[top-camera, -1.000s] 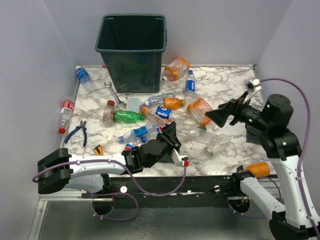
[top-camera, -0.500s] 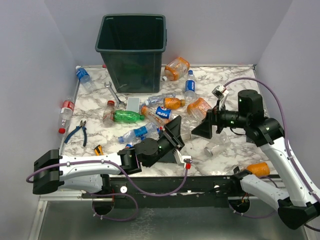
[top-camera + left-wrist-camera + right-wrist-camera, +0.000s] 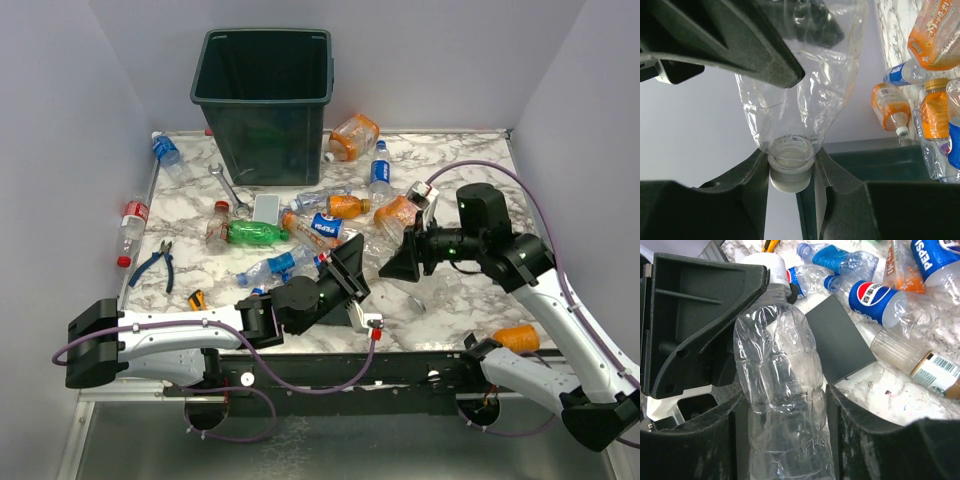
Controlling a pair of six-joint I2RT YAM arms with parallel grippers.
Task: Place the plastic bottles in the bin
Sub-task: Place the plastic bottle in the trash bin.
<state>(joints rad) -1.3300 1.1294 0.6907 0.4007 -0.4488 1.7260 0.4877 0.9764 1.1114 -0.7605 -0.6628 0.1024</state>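
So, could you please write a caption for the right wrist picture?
Left gripper holds a crushed clear bottle by its neck; fingers of the right gripper flank its body.

Bin (image 3: pixel 262 35): dark green, square, tall, tapering down, upright with its top open, at the far side of the tabletop (image 3: pixel 460 160). Clear crushed bottle (image 3: pixel 775 350): no label, white cap, held up near front centre. Left claw (image 3: pixel 790 167) clamps its neck; right claw (image 3: pixel 785 390) flanks its body, contact unclear. Others lie scattered on their sides: green bottle (image 3: pixel 255 233) mid-left, Pepsi bottle (image 3: pixel 325 225) right of it, orange-label bottle (image 3: pixel 352 137) just right of bin, blue-label bottle (image 3: pixel 168 155) far left, red-label bottle (image 3: pixel 131 225) at left edge.
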